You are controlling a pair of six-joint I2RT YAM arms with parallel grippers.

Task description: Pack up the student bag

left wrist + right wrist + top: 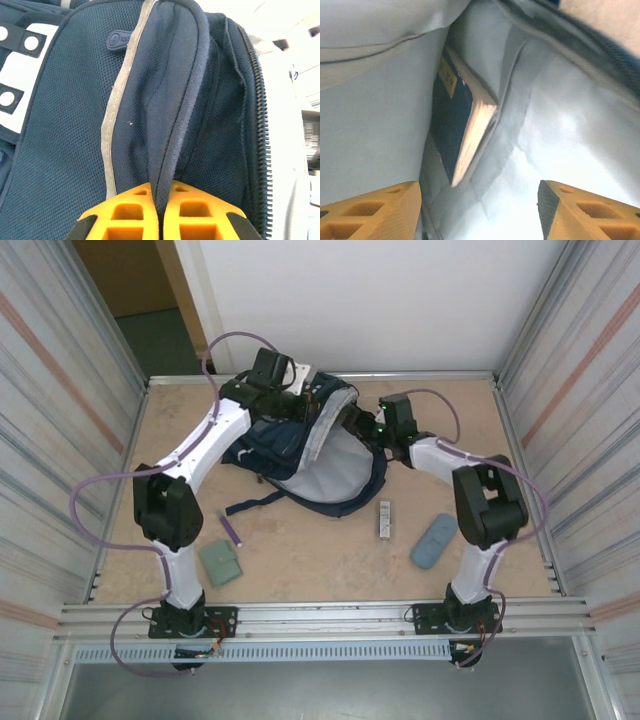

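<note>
At the lower left of the overhead view you have a small green wallet (219,563) lying flat on the desk (330,560), with a purple pen (232,530) just beside it. Toward the upper middle, your left end effector (160,212) is clamped on a fold of the student bag (275,455), which lies open there with its pale lining showing. Your right end effector (480,212) sits inside that mouth, jaws apart and holding nothing, facing a dark-blue book (462,125) tucked against the lining. Right of the bag lie a small silver object (384,518) and a grey-blue pouch (434,540).
</note>
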